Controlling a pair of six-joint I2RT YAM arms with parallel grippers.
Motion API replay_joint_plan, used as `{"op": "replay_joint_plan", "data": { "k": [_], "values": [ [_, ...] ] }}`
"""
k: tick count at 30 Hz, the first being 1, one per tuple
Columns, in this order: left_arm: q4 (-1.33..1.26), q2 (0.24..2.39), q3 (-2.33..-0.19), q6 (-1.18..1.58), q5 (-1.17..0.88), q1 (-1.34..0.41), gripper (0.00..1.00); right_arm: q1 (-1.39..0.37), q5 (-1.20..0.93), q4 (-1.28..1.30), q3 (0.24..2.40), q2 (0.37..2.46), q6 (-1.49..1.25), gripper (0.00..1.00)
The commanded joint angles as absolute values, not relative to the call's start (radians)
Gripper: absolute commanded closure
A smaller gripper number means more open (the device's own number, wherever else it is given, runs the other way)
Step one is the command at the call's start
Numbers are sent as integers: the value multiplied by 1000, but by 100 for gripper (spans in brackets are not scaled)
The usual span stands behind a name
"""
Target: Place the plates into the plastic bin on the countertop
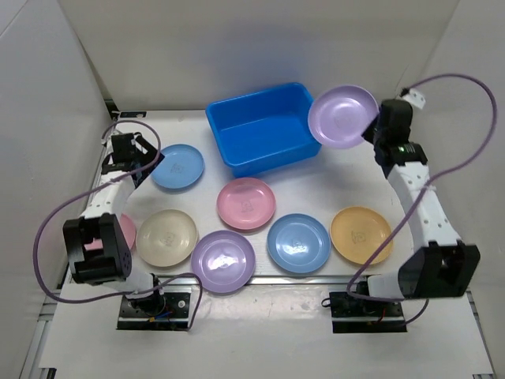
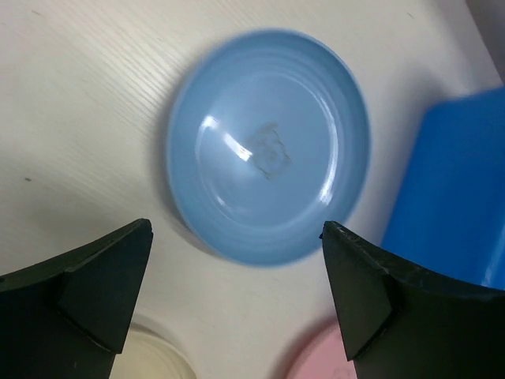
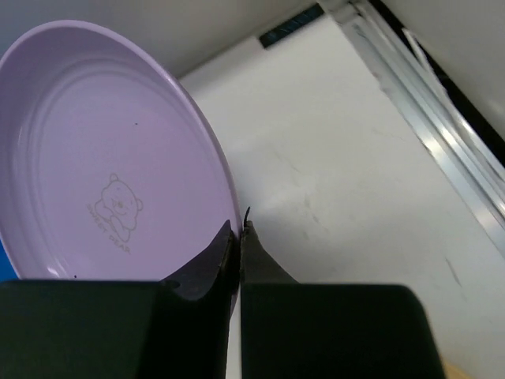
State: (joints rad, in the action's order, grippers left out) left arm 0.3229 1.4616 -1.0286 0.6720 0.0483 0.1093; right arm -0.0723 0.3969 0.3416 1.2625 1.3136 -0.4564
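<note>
Your right gripper [image 3: 238,237] clamps rim of round lilac plastic plate [image 1: 342,116], tilted at right corner of blue rectangular plastic bin [image 1: 268,162]; left gripper [image 2: 235,233] gapes above round light-blue plate [image 2: 268,142] on white countertop [image 2: 79,118]

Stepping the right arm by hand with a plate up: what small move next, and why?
Probably ease the right gripper a little to its left before opening. It is shut on the rim of the purple plate, holding it tilted in the air, and from above the plate overlaps only the right corner of the blue bin, so a release now might catch the rim.
</note>
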Motion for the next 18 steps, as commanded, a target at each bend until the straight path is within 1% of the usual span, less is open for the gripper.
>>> {"op": "replay_joint_plan", "data": {
  "k": [1,2,3,6,7,8,11,12,13,15,18],
  "values": [
    [350,1521,-1101,669,83,159,1,-141,350,267,1417,1477,-436,100],
    [350,1534,-1123,663,77,178,1,-171,350,258,1496,1515,-430,100],
    [347,1564,-1130,657,72,184,1,-184,350,252,1529,1607,-423,100],
    [350,1614,-1173,611,90,202,1,-239,353,245,1699,1742,-423,100],
    [350,1644,-1186,592,100,202,1,-258,356,245,1742,1834,-417,100],
    [350,1660,-1190,585,98,201,1,-288,376,238,1819,1880,-408,100],
    [350,1703,-1200,551,95,202,1,-331,405,294,1984,2080,-387,100],
    [350,1715,-1203,545,97,201,1,-356,426,322,2076,2123,-380,100],
    [350,1736,-1203,538,101,202,1,-368,436,328,2120,2202,-365,100],
    [350,1761,-1221,509,91,203,1,-383,460,344,2205,2267,-356,100],
    [350,1801,-1239,497,71,206,5,-411,482,356,2227,2330,-365,100]
  ]
}}
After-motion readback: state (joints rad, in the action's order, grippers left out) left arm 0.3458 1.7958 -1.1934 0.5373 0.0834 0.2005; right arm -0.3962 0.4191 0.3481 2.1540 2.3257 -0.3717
